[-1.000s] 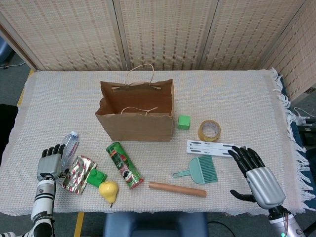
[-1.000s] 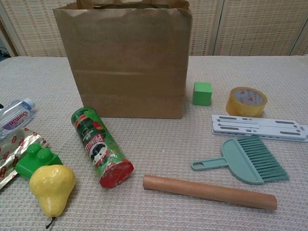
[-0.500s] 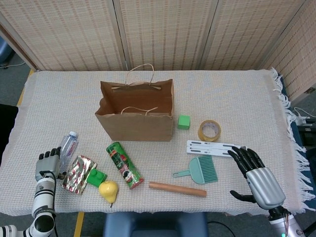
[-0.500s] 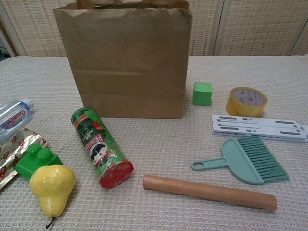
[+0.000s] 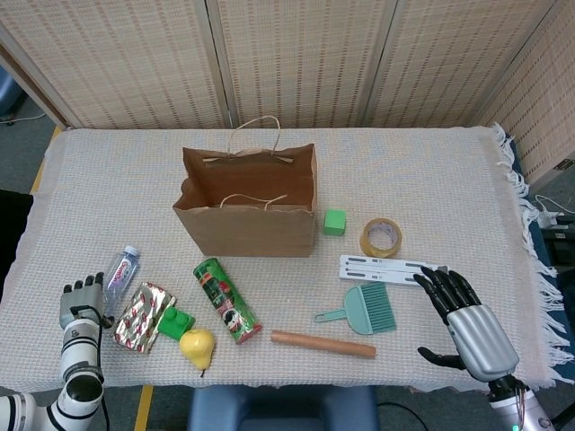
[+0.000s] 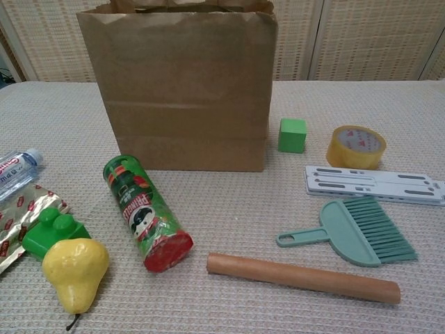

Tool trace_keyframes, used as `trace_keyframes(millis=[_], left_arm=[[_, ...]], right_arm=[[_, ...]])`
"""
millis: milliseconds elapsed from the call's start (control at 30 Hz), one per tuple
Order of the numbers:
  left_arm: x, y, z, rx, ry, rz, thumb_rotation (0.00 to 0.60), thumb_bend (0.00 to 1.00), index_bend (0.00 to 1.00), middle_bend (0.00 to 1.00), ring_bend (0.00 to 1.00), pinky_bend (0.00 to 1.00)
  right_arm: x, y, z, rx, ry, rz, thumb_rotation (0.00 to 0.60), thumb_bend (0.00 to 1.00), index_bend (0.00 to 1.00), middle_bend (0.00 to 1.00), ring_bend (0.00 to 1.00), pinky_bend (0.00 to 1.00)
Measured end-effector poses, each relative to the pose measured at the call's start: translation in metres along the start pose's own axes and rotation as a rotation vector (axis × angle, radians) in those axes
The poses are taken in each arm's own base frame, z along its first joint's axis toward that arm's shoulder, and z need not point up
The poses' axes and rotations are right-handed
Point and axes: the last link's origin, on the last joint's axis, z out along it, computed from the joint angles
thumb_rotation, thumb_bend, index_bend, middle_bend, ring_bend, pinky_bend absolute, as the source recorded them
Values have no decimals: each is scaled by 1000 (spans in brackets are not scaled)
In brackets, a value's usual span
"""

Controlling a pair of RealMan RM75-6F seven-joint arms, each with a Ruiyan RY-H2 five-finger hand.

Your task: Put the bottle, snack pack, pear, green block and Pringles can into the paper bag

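Note:
The brown paper bag [image 5: 247, 229] [image 6: 181, 90] stands upright and open at mid-table. In front of it lie the green Pringles can [image 5: 226, 301] [image 6: 147, 212], the yellow pear [image 5: 197, 347] [image 6: 75, 273], a green studded block [image 5: 175, 321] [image 6: 54, 232] and the foil snack pack [image 5: 141, 316] [image 6: 17, 219]. A green cube [image 5: 334, 222] [image 6: 292, 134] sits right of the bag. The clear bottle [image 5: 119, 269] [image 6: 12, 172] lies at the far left, its lower end beside my open left hand [image 5: 79, 303] at the table's front edge. My right hand [image 5: 467, 321] hovers open at the front right.
Right of the bag are a tape roll [image 5: 380, 237], a white slotted strip [image 5: 386, 267], a teal hand brush [image 5: 364, 312] and a wooden rolling pin [image 5: 323, 343]. Woven screens close off the back. The cloth's fringed edge runs down the right.
My left hand has drawn back toward the front-left edge, and the bottle has slid left and nearer with it. The right hand has barely moved.

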Motion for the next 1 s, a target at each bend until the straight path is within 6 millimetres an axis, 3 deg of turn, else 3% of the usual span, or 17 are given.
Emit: trace_keyframes(millis=[333,533,667,767,900,1000], left_arm=[[6,10,2,8,-6,50,600,330,0,0,0,16],[4,10,3,22,-30,123,600,329,0,0,11,182],[1,9,5,32,-27,173,600,329,0,14,97,262],[1,10,6,32,-8,187,600,373,35,146,228,409],[3,11,7,24,40,201,600,512,280,426,479,656],[2,10,7,22,71,210,600,561,420,565,598,754]], right_arm=[[1,0,0,4,2,7,600,3,0,0,0,0],[1,0,0,4,3,11,600,3,0,0,0,0],[1,0,0,5,2,12,600,3,0,0,0,0],[1,0,-1,6,3,15,600,3,0,0,0,0],[2,0,-1,8,5,19,600,3,0,0,0,0],[2,0,-1,10,6,21,600,3,0,0,0,0]])
